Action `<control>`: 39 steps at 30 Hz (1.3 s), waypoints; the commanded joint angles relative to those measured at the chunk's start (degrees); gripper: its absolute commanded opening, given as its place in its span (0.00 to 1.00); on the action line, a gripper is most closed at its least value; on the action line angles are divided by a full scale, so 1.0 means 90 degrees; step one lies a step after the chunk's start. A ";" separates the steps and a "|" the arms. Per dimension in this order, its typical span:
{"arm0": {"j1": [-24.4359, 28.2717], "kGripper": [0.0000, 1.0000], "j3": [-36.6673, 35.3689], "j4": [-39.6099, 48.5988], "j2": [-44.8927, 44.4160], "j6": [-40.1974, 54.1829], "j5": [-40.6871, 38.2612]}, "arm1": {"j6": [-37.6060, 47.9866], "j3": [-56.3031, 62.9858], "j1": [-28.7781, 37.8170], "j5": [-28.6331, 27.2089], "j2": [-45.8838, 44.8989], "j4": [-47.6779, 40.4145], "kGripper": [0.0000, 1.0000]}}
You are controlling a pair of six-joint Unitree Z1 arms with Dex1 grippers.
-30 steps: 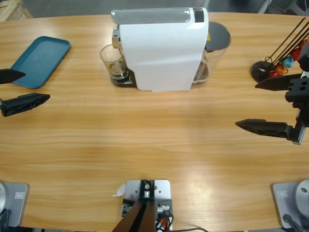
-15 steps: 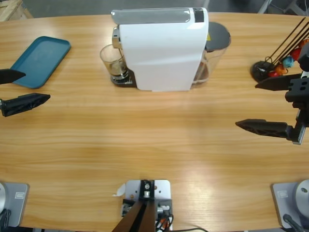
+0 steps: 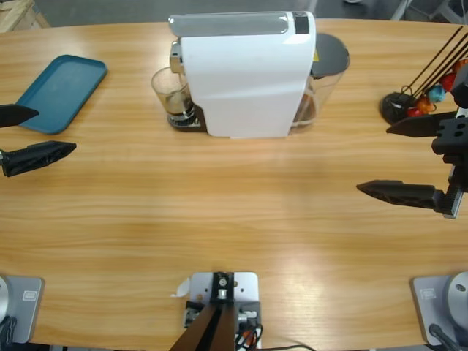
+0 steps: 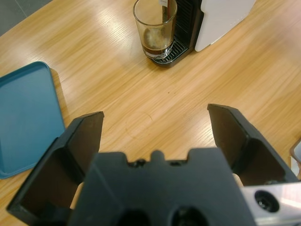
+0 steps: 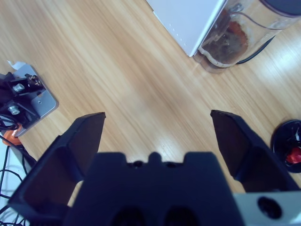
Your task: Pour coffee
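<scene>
The small clear glass [image 4: 155, 29] of dark coffee [image 4: 155, 49] beside the white coffee machine [image 3: 245, 77] could be knocked over if bumped by the left gripper [image 4: 157, 132] or right gripper [image 5: 157, 134], both held wide apart.

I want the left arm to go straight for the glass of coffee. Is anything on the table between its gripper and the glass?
Nothing visible. Only bare wooden table lies between the left gripper and the clear glass of dark coffee. The teal tray sits off to one side.

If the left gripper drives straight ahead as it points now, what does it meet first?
Probably the glass holding a little coffee, under the coffee machine. Bare table lies between it and the open left gripper; depth is uncertain.
</scene>
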 commanded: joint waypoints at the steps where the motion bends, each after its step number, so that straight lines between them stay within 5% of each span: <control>1: -0.0082 0.95 0.0215 -0.0072 0.0142 -0.0029 -0.0066 | 0.0072 0.0218 0.0088 -0.0066 -0.0075 -0.0030 0.99; 17: -0.0082 0.95 0.0066 -0.0220 0.0555 0.0135 -0.0216 | 0.0074 0.0224 0.0088 -0.0093 -0.0082 -0.0036 0.99; 24: -0.0082 0.95 -0.0217 -0.1107 0.1875 0.0418 -0.0947 | 0.0130 0.0306 0.0088 -0.0144 -0.0170 -0.0148 0.99; 36: -0.0082 0.96 -0.0047 -0.1915 0.3322 0.0389 -0.0298 | 0.0130 0.0306 0.0088 -0.0115 -0.0160 -0.0148 0.99; 39: -0.0082 0.95 0.0439 -0.3040 0.3492 0.0332 -0.0302 | 0.0128 0.0306 0.0088 -0.0117 -0.0157 -0.0146 0.99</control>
